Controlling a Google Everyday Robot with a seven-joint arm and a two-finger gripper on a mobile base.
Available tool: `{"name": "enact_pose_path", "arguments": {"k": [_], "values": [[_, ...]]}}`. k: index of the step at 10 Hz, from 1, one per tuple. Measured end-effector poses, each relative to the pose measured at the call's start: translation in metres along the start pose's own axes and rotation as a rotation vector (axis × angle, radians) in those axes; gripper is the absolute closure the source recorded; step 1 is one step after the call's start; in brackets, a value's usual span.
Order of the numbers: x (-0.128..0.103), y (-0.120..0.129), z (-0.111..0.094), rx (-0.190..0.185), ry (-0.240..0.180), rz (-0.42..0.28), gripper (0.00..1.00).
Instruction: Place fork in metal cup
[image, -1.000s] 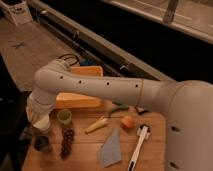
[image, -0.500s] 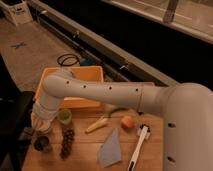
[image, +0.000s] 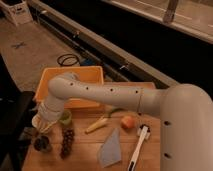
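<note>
The arm has swung lower across the orange tray (image: 75, 76) and the gripper (image: 44, 127) now hangs at lower left, just above the metal cup (image: 42, 144) — the fork is hidden, and whether the gripper is closed I cannot tell — so the drop seems near

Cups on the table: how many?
3, at the table's left edge: green cup, white cup behind the gripper, metal cup nearest the camera. The arm may hide more.
</note>
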Motion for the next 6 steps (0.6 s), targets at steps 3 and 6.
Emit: {"name": "enact_pose_path", "arguments": {"k": [3, 6], "values": [[0.01, -0.003, 0.001, 0.034, -0.005, 0.003, 0.25], [0.015, -0.005, -0.004, 0.116, 0.0, 0.001, 0.2]]}}
